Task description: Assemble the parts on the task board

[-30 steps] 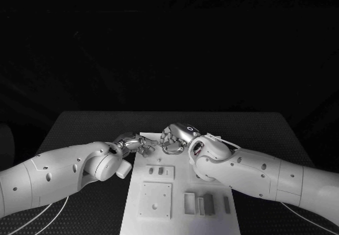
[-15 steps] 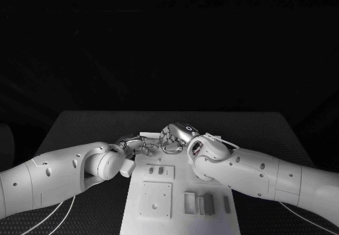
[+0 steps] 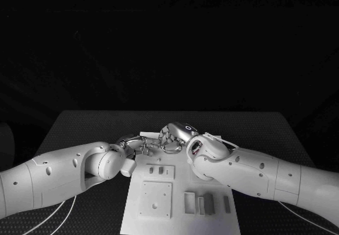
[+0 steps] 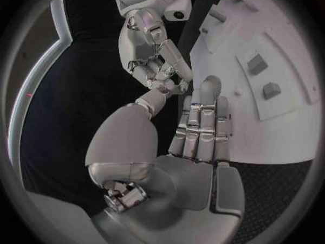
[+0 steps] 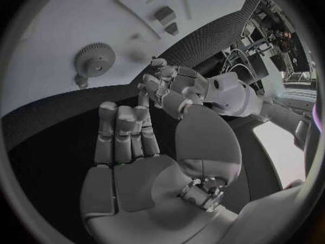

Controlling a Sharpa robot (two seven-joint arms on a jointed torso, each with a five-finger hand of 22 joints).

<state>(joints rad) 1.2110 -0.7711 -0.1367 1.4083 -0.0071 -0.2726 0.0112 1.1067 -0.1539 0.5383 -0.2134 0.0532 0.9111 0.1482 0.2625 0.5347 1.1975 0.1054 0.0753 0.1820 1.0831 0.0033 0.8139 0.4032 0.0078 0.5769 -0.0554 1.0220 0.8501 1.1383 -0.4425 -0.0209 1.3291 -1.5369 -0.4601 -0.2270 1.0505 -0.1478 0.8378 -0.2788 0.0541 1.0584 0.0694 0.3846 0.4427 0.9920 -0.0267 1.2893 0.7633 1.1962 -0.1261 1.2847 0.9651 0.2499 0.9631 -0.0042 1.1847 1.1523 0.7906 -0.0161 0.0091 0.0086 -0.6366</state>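
Both silver many-fingered hands, left hand (image 3: 135,144) and right hand (image 3: 173,137), meet fingertip to fingertip over the far end of the white rectangular task board (image 3: 159,196), apparently passing a small part, though whether either holds one cannot be determined.

Left arm (image 3: 49,174): smooth white shell, rounded joint housing, small dark screw recesses, thin pale cable below. Right arm (image 3: 268,176): same white shell. Left hand (image 4: 196,141), right hand (image 5: 129,146): silver metal, segmented fingers (image 4: 203,114), broad matte palm plates.
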